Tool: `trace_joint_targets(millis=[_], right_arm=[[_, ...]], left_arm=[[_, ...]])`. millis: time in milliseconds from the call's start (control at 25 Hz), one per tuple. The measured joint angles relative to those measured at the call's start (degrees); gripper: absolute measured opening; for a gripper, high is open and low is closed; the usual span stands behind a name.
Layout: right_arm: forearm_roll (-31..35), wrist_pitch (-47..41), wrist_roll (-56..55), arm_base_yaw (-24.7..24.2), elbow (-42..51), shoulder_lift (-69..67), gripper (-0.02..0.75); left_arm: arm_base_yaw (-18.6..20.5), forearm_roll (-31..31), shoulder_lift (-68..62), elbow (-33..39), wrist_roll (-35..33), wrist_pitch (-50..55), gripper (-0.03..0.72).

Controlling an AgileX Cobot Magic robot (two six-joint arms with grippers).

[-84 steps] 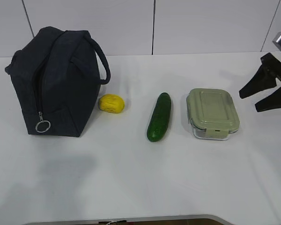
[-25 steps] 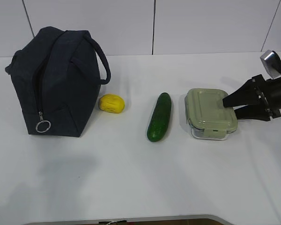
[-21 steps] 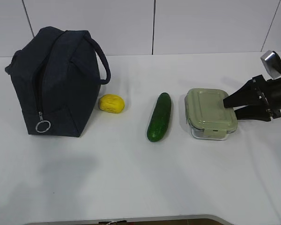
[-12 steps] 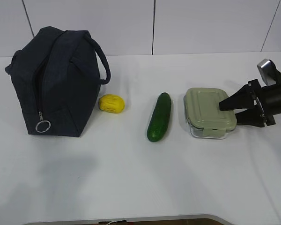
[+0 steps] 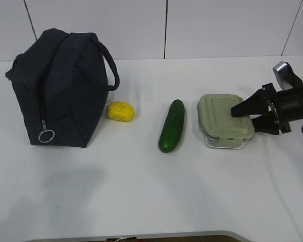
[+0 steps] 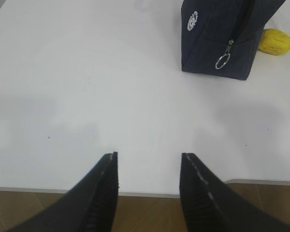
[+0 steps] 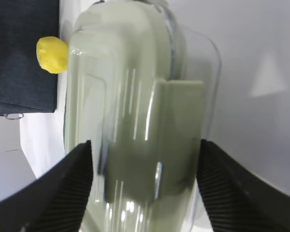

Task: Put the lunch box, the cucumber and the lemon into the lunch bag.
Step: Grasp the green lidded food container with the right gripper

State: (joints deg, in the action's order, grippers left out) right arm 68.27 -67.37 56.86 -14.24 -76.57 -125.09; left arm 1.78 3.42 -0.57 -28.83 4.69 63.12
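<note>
The lunch box (image 5: pixel 219 118), clear glass with a sage-green lid, sits on the white table at the right. My right gripper (image 5: pixel 243 121) is open and straddles its right end, one finger on each side; the right wrist view shows the box (image 7: pixel 135 111) filling the space between the fingers of the gripper (image 7: pixel 145 142). The cucumber (image 5: pixel 172 126) lies left of the box. The lemon (image 5: pixel 120 111) lies beside the navy lunch bag (image 5: pixel 60 85), which stands at the left. My left gripper (image 6: pixel 149 155) is open and empty over the table's front edge.
The bag's silver zipper ring (image 5: pixel 46 135) hangs low on its front end and also shows in the left wrist view (image 6: pixel 222 61). The bag's handle (image 5: pixel 110 68) arches toward the lemon. The table's front edge (image 6: pixel 145 180) lies under the left fingers.
My right gripper has moved left and down from the table's right edge until its open fingers stand around the lunch box's right end. The box has shifted slightly left.
</note>
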Motion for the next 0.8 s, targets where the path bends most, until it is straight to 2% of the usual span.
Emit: trace_joint_targets(millis=[600,800], right_arm=[[0.6,0.1,0.2,0.4,0.0,-0.7,0.531],[1.0,0.0,0.2,0.4,-0.1,-0.7,0.441]], left_arm=[[0.0,0.0,0.0,0.0,0.0,0.0,0.305],[0.0,0.0,0.0,0.0,0.0,0.0,0.305]])
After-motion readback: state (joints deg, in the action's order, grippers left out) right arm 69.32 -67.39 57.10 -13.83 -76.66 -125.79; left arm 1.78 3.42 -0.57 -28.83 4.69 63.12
